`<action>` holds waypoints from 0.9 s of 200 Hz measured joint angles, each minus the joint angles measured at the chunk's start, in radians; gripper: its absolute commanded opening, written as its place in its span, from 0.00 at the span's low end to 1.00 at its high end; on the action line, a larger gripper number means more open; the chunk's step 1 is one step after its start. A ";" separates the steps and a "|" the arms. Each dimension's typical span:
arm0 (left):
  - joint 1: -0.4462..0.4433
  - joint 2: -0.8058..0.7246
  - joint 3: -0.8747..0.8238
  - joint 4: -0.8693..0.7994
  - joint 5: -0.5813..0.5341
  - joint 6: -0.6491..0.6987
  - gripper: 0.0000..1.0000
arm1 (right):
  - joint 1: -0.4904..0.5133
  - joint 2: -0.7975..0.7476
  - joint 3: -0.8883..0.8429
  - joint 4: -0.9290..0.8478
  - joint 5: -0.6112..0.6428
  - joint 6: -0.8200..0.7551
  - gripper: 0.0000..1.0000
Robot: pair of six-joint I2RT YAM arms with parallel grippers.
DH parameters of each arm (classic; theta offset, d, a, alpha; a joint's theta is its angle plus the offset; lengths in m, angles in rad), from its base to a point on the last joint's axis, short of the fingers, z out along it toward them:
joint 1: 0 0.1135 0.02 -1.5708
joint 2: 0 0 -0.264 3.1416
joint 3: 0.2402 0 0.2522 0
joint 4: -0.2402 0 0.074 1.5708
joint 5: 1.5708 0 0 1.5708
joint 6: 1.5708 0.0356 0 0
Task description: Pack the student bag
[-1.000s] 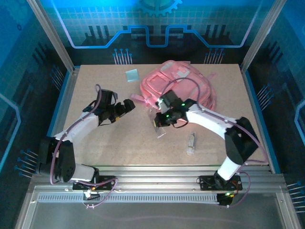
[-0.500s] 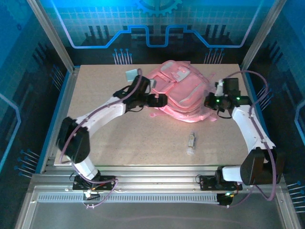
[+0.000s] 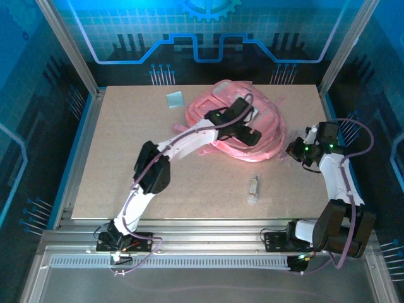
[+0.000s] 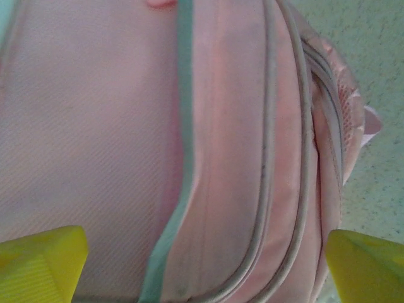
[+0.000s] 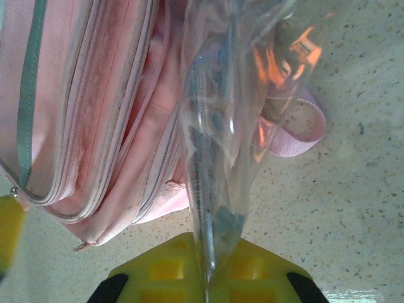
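Observation:
The student bag (image 3: pixel 270 126) lies flat at the back middle of the table, pink with grey piping and a teal trim. My left gripper (image 3: pixel 248 134) hovers over its front, open. In the left wrist view its yellow fingertips (image 4: pixel 39 264) stand wide apart over the bag's zipped seams (image 4: pixel 265 164), nothing between them. By the bag's right edge, my right gripper (image 3: pixel 295 151) is shut on a clear zip pouch (image 5: pixel 233 126). The pouch hangs from the gripper (image 5: pixel 208 273) beside the bag's side (image 5: pixel 95 113) and a pink strap loop (image 5: pixel 297 136).
A small clear object (image 3: pixel 253 189) lies on the table in front of the bag. At the back left lies a small pale-blue square (image 3: pixel 174 100). Metal frame posts and glass walls ring the table.
My left arm has reached from the table's left, past the bag's left edge, to over its front. The right arm carried the clear pouch from mid-table to the bag's right side.

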 measured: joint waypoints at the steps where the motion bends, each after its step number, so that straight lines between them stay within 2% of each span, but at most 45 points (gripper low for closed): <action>1: -0.002 0.003 0.004 -0.001 -0.002 0.000 0.93 | 0.000 0.000 -0.001 0.001 -0.001 0.000 0.00; 29: -0.033 0.115 0.125 -0.050 -0.101 0.061 0.87 | -0.003 -0.021 -0.025 0.020 -0.040 0.002 0.00; 56: -0.037 0.169 0.140 -0.061 -0.189 0.121 0.74 | -0.003 -0.040 -0.033 0.019 -0.047 0.002 0.00; 74: -0.044 0.190 0.144 -0.060 -0.222 0.153 0.49 | -0.003 -0.048 -0.034 0.019 -0.047 0.002 0.00; 89: -0.052 0.195 0.145 -0.061 -0.254 0.169 0.18 | -0.003 -0.051 -0.034 0.019 -0.048 0.002 0.00; 100: -0.052 0.195 0.153 -0.064 -0.256 0.181 0.00 | -0.003 -0.051 -0.035 0.019 -0.048 0.002 0.00; 143: -0.035 0.188 0.160 -0.075 -0.210 0.156 0.00 | -0.003 -0.051 -0.035 0.020 -0.047 0.002 0.00; 180: 0.028 0.100 0.137 -0.094 -0.008 0.038 0.00 | -0.003 -0.051 -0.035 0.028 -0.051 0.018 0.00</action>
